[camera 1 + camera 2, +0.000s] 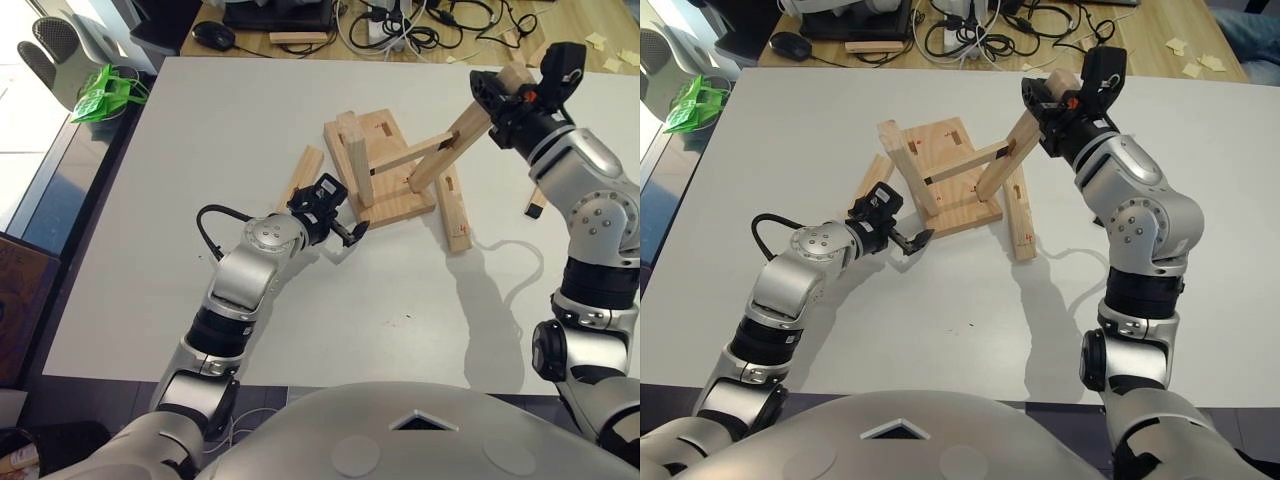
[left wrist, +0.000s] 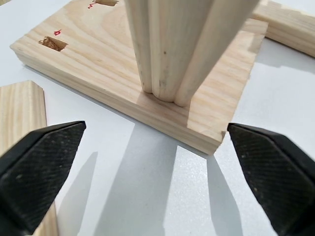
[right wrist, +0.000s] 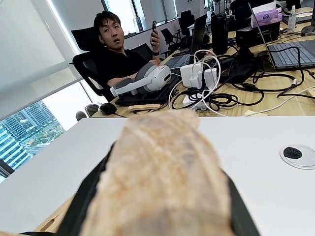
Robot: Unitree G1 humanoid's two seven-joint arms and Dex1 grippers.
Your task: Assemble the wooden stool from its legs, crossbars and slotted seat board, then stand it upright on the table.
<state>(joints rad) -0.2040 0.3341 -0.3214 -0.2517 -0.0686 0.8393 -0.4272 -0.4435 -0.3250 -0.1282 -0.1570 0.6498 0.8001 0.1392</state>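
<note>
Left gripper (image 1: 352,232): spread wide, empty, low over table (image 1: 300,340), just short of seat board (image 1: 397,206) edge. Right gripper (image 1: 505,95): clamped on upper end of leg (image 1: 462,138), tilted, lower end meeting board.

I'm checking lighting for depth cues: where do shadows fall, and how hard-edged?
Left eye view: the held leg in the right gripper throws a soft-edged shadow on the table toward the robot. Left wrist view: the seat board and upright leg cast grey shadows toward the open left gripper.
</note>
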